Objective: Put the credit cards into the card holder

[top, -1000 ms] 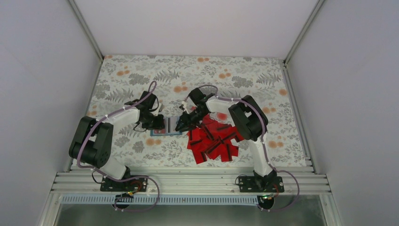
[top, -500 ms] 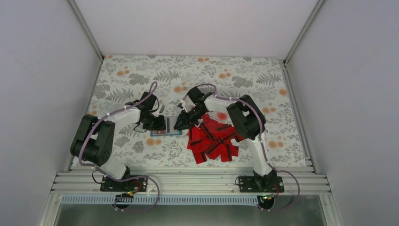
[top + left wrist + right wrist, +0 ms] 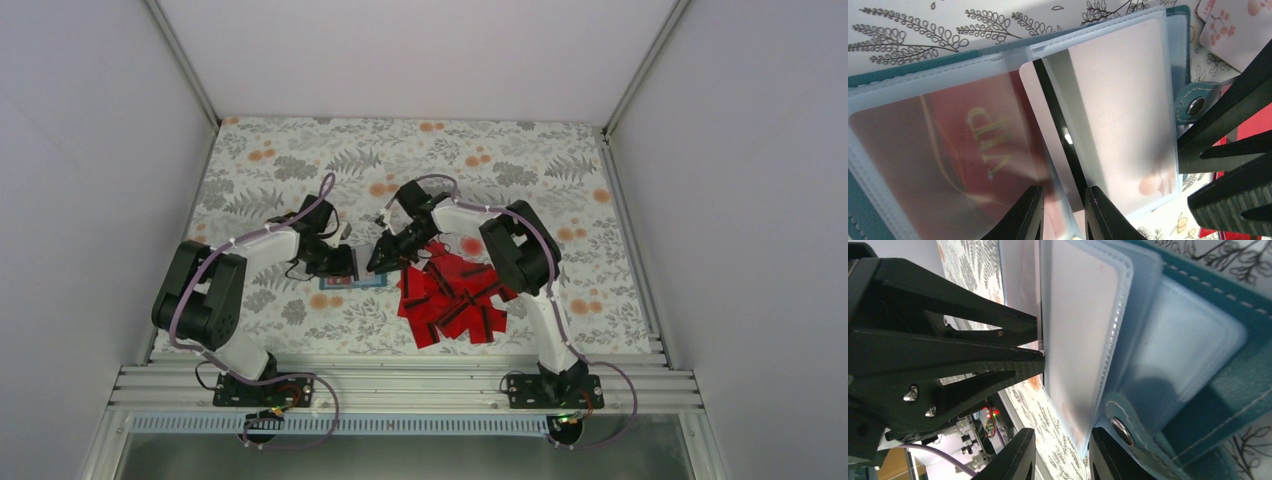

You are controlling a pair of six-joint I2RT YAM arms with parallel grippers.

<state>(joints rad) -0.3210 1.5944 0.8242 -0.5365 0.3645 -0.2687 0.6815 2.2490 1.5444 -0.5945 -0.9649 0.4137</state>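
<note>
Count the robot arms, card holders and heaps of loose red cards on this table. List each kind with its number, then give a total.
Robot arms: 2
Card holder: 1
Heap of loose red cards: 1 (the cards overlap too much to count singly)
Total: 4

teal card holder open, clear pockets fanned — red credit cards heaped beside

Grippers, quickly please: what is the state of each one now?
Left gripper: part open, at the edge of the white card in the card holder.
Right gripper: around the pocket with a white card; grip cannot be told.
</note>
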